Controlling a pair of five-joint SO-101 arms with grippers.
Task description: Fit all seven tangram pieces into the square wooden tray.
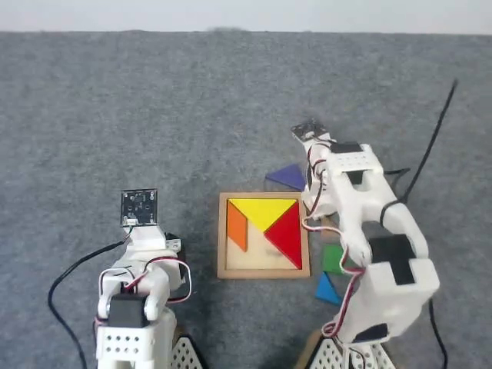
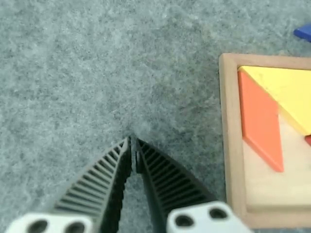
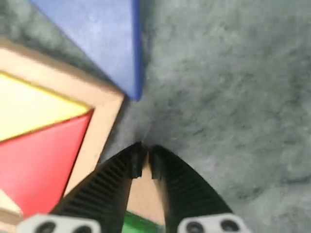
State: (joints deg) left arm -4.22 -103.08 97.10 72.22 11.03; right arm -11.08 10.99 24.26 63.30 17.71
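Right gripper (image 3: 144, 155) closed on nothing, tips just off a tray (image 3: 97, 141) corner, dark blue triangle (image 3: 102, 34) alongside. Left gripper (image 2: 132, 144) closed, over table (image 2: 73, 73) beside tray.

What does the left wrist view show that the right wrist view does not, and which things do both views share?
Only the left wrist view: the orange piece lying in the wooden tray, and the left tool, shut above the gray carpet. Only the right wrist view: the green piece outside the wooden tray, and the right tool, also shut. Both: the wooden tray, the yellow piece in it, a blue piece off its corner, and the gray carpet.
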